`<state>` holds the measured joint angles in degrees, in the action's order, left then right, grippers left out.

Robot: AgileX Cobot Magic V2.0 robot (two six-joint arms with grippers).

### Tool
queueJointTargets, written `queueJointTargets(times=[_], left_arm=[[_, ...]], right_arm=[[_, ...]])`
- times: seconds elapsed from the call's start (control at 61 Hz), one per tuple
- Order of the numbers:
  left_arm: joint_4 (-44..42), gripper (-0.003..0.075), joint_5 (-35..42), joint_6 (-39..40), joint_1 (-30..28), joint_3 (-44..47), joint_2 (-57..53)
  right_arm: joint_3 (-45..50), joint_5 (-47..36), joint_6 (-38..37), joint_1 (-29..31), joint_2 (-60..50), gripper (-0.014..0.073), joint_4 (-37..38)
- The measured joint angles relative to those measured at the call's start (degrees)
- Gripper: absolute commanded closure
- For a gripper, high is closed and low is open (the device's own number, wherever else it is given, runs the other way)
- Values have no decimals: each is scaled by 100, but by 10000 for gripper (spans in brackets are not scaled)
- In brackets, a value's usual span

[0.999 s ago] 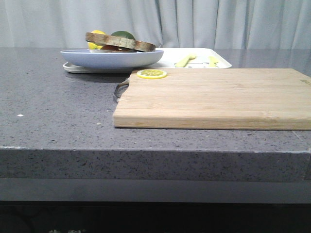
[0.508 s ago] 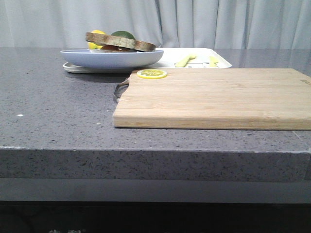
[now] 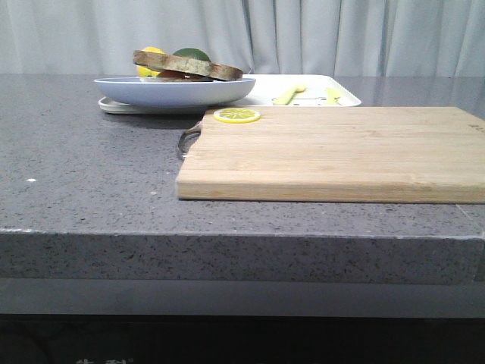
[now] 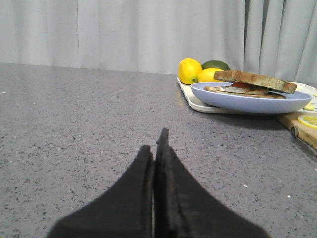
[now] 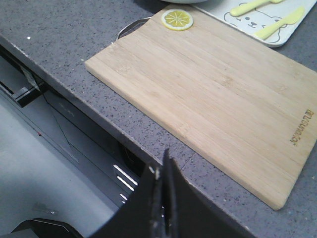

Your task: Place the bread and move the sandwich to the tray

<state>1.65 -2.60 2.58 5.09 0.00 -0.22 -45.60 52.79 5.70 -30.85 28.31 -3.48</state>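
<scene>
The bread [image 3: 189, 65] lies as the top slice of a stack in the round pale-blue plate [image 3: 174, 91], which sits on the left end of the cream-white tray [image 3: 303, 92]. In the left wrist view the bread [image 4: 255, 81] rests tilted on the sandwich [image 4: 237, 90], a lower slice with white and red filling showing, in the plate [image 4: 247, 103] on the tray [image 4: 195, 101]. My left gripper [image 4: 157, 144] is shut and empty, low over the grey counter, well short of the plate. My right gripper [image 5: 165, 166] is shut and empty above the counter's front edge, before the cutting board [image 5: 213, 89].
The wooden cutting board [image 3: 341, 152] fills the counter's middle and right, with a lemon slice [image 3: 236, 115] on its far left corner. Yellow toy cutlery [image 5: 270, 20] lies on the tray's right part. Lemons [image 4: 190, 70] and a green fruit [image 4: 215, 64] sit behind the plate. Grey curtain behind.
</scene>
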Motion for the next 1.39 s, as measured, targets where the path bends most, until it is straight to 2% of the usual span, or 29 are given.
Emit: queueJointTargets(times=[0.098,0.18,0.328,0.491,0.655,0.934,1.392], left_arm=[[0,738,0,0,0,0,0],[0,738,0,0,0,0,0],[0,738,0,0,0,0,0],[0,738,0,0,0,0,0],[0,738,0,0,0,0,0],[0,738,0,0,0,0,0],[0,738,0,0,0,0,0]], right_arm=[[190,-87,0,201,-181,662,0],[491,-354,0,658,-479,662,27],[1365,-1490,0,1538,-1213,662,39],[2695,-3202,0,2359,-2024,662,47],[3703,-4187,0,2849,-2517,662,47],[4665,-4605,0,3117,-2880,662,47],[4722,-4743,0,3178,-2880,662,47]])
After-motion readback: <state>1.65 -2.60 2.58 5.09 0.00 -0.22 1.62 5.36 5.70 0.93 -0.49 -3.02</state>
